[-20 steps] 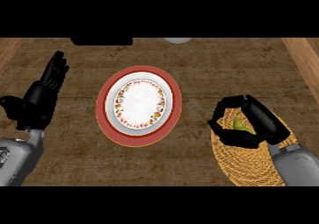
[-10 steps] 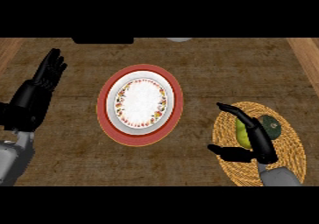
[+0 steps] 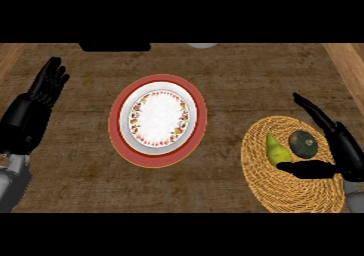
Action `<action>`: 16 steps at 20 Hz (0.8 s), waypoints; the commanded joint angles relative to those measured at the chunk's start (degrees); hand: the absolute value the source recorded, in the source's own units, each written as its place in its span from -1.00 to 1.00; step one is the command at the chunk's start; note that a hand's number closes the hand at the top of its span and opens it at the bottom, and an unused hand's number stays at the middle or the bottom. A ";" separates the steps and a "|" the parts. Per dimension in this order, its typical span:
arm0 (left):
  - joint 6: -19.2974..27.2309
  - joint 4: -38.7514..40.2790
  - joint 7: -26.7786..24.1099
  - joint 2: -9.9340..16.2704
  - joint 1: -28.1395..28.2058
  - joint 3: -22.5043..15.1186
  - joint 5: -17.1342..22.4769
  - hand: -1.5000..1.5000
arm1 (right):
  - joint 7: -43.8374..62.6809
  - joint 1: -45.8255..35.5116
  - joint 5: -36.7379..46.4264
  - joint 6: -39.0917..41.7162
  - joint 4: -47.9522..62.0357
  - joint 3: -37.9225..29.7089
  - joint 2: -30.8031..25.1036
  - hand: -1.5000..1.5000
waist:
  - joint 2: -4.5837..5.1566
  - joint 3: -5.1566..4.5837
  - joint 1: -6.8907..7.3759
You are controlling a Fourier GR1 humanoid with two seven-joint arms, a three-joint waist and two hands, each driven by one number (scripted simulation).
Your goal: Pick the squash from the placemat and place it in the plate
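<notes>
The squash (image 3: 276,149) lies on the woven straw placemat (image 3: 288,192) at the right, a dark green, round body. A yellow-green pear sits right beside it; they are two separate things. My right hand (image 3: 347,155) stands open at the mat's right side, fingers stretched up and away, thumb reaching left just below the squash, holding nothing. The white plate (image 3: 143,106) with a flowered rim rests on a red underplate (image 3: 120,135) at the centre, left of the mat. My left hand (image 3: 30,110) rests open at the far left.
Wooden strips border the counter at the far left (image 3: 4,60) and far right (image 3: 355,65). A dark object (image 3: 115,47) and a pale round one (image 3: 202,45) show at the back edge.
My right hand, curled round the pear a second ago, has opened and drawn back to the right. The squash stays on the placemat. My left hand has drifted slightly left.
</notes>
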 commanded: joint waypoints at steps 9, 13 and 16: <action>-0.97 -1.40 -0.62 -0.36 0.78 1.31 0.09 0.00 | 38.56 -3.83 9.56 23.06 -10.06 7.56 -16.69 -1.00 | -0.07 -0.09 0.93; 0.13 -0.71 0.98 -3.03 -0.95 -1.08 -2.88 0.00 | 46.44 -5.49 10.79 27.80 -12.63 10.92 -13.75 -1.00 | 0.24 0.08 0.60; -1.19 1.08 1.17 -2.79 -2.32 1.61 -3.87 0.00 | 48.75 -7.67 10.99 31.52 -11.90 8.90 -12.51 -1.00 | 0.28 0.12 0.45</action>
